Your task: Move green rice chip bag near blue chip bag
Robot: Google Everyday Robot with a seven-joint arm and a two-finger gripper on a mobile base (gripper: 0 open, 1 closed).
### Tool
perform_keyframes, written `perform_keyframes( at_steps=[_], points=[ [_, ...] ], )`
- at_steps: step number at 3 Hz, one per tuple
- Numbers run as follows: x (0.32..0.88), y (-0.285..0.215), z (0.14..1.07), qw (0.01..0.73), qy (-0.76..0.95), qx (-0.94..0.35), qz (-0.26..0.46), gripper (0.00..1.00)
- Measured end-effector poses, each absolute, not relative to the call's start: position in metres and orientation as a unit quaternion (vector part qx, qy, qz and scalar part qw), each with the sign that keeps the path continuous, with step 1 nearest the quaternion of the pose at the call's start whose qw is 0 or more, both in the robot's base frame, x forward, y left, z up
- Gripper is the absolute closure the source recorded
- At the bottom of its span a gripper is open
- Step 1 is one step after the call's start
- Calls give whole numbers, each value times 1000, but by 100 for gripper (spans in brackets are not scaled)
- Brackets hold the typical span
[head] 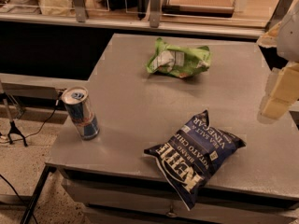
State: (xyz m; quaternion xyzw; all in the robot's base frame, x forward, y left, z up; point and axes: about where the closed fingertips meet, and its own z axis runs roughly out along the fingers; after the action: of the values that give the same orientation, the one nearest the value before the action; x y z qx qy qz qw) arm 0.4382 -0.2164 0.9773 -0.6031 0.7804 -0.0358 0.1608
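Observation:
The green rice chip bag (178, 59) lies crumpled on the far middle of the grey table (135, 106), its white label panel facing up. The blue chip bag (195, 155) lies flat near the table's front edge, right of centre, with its lower corner hanging over the edge. The two bags are well apart. My gripper (279, 94) hangs in the air at the right edge of the view, above the table's right side, to the right of both bags and touching neither. It holds nothing that I can see.
A blue-silver drink can (81, 113) stands upright near the table's front left corner. A counter with clear dividers (154, 3) runs behind the table. A tripod leg and cables (14, 129) are on the floor at the left.

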Motion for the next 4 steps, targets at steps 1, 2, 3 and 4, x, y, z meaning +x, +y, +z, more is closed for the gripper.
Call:
perform_keyframes(
  at_steps=[1,2,3,4],
  points=[
    [438,-216,978,162,780,-603,-36,0],
    [455,-207,975,167,770,-615,-37,0],
    [499,-189,968,176,751,-635,-48,0],
    [546,-172,960,184,735,-651,-52,0]
  ],
)
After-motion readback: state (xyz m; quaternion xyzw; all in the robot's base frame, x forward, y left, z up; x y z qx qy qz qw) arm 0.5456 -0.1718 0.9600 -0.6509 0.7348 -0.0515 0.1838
